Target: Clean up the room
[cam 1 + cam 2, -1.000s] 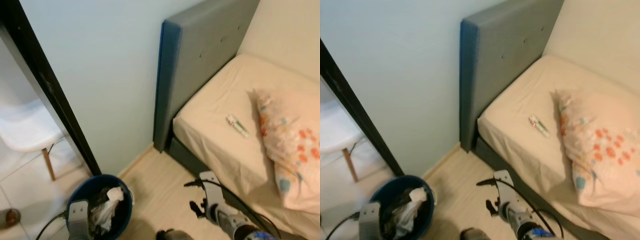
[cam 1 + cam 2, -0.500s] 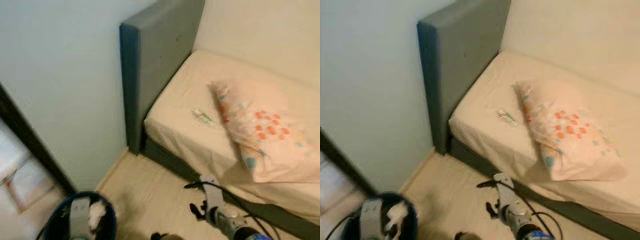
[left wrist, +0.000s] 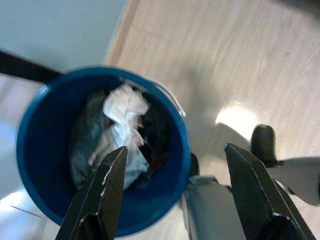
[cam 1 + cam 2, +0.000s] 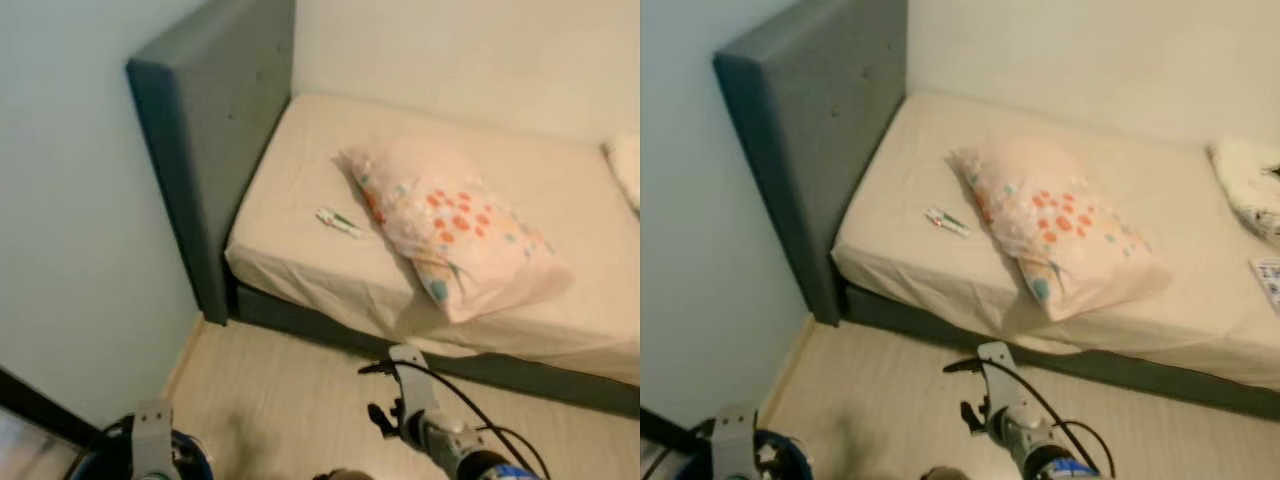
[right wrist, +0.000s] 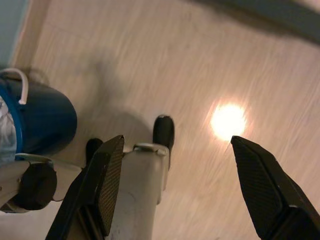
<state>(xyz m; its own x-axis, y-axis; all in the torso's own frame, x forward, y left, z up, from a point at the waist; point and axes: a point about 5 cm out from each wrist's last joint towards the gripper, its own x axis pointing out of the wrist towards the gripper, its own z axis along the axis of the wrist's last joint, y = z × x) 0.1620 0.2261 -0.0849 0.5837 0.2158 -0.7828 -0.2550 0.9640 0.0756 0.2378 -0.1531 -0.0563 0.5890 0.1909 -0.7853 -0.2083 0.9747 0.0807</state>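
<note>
Bedroom, pale wood floor [image 4: 290, 390], bed [image 4: 300, 260] far; left gripper [image 3: 172, 192] fingers spread, empty, over blue bin [image 3: 35, 200] holding crumpled white paper [image 3: 122, 107]; right gripper [image 5: 175, 187] fingers spread, empty, above floor; small tube [image 4: 338, 222] on bed left of pillow [image 4: 450, 225]; risk: reaching across bed edge, fingers pinch sheet, tube rolls under pillow

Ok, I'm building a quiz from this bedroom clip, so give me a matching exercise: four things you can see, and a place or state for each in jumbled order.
Things:
1. pillow
2. small tube
3. blue bucket
4. headboard

Places or states:
A. on the floor, holding crumpled rubbish
B. upright at the end of the bed, by the wall
C. lying on the sheet beside the pillow
D. on the mattress, patterned with orange dots

Pairs: 1-D, 2-C, 3-A, 4-B
</note>
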